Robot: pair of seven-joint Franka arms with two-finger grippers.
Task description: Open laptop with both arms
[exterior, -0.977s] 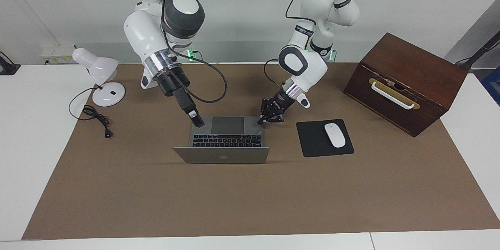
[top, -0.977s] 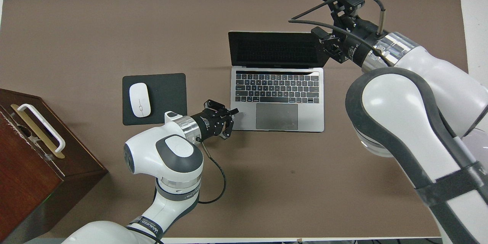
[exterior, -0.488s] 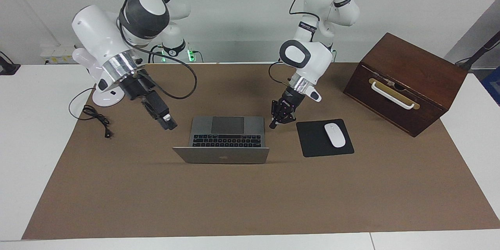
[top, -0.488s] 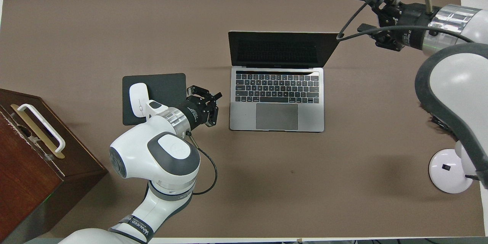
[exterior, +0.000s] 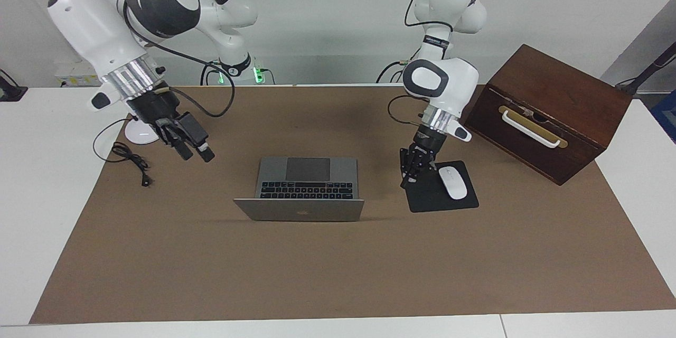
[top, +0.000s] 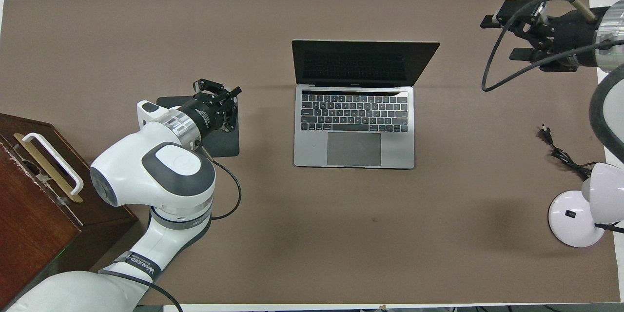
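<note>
Brown matting [exterior: 338, 274] covers the white table, and at its middle the slim silver-grey aluminium laptop [exterior: 306, 186] stands open, dark screen upright. Over the black mouse pad [exterior: 446, 198] hangs the left gripper [exterior: 409, 177], hiding the white mouse [exterior: 453, 182] overhead; whether its fingers are parted, I cannot tell. Toward the white desk lamp [top: 585, 207], partly cut off, the right gripper [top: 502, 34] hangs with fingers spread, empty.

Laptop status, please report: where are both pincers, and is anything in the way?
Left pincer over the mouse pad, holding nothing. Right pincer open, over the mat near the lamp. Laptop open, lid up. Nothing blocking it.
</note>
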